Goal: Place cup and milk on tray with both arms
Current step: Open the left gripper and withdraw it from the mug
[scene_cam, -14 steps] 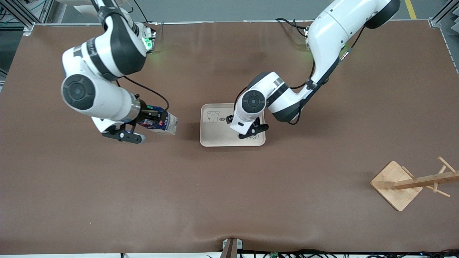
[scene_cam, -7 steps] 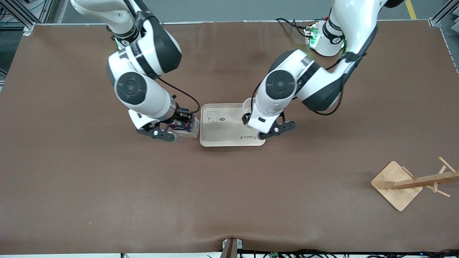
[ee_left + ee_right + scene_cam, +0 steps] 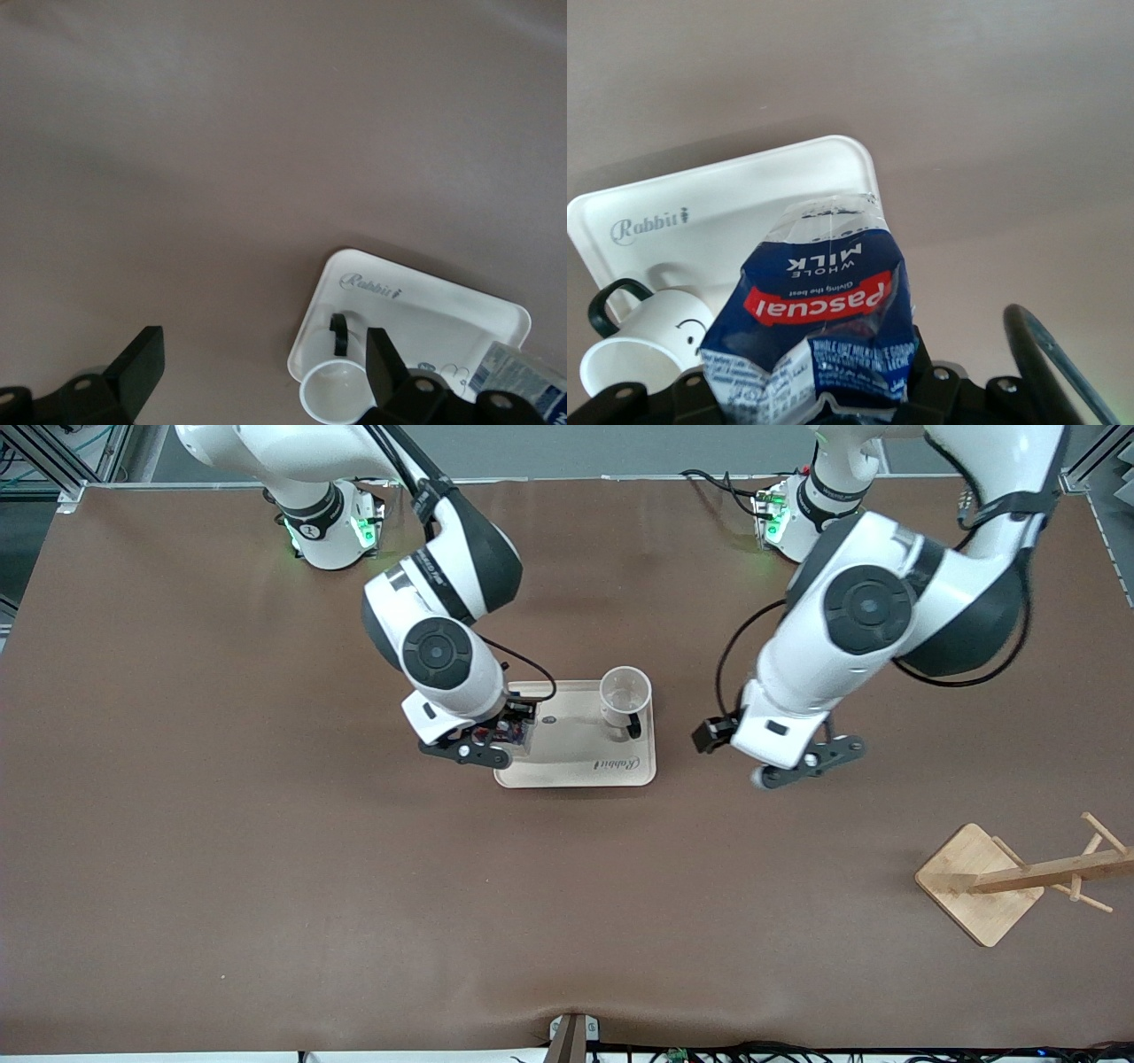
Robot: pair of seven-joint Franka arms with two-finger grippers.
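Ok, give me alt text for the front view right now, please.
The right gripper holds the milk over the tray, where the cup already stands upright. The left gripper, open and empty, hangs over bare table beside the tray.

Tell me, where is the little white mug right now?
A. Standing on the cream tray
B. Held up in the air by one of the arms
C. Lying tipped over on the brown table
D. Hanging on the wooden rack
A: the cup stands upright on the tray, free of both grippers; the left gripper is open over the bare table beside the tray, while the right gripper holds the milk.
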